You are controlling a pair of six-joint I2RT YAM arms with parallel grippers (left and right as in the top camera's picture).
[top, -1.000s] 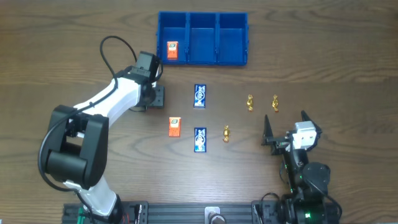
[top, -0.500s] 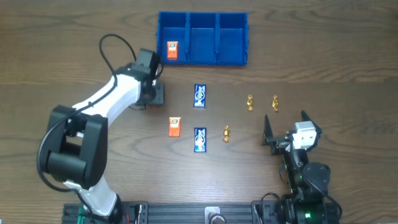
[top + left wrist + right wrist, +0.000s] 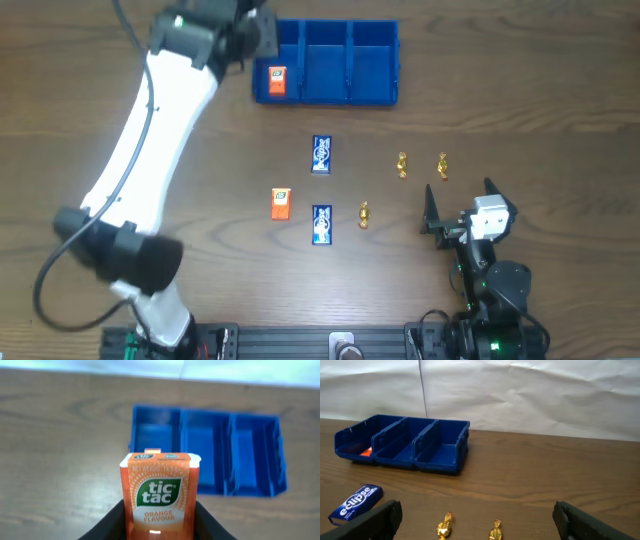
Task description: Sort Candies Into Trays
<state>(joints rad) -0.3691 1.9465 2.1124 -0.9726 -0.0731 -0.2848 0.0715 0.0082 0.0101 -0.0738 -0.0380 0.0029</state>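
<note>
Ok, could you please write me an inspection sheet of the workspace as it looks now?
Surface: wooden table, brown top.
Job's things: blue tray holds the first orange box in the end compartment on the left arm's side. The second orange box, blue packs and gold candies lie on the table.
Clutter: nothing seen.
Grippers: left gripper shut on the third orange box; right gripper open.
Cables: black cable by the left arm.
Surroundings: white sheet behind the table.
</note>
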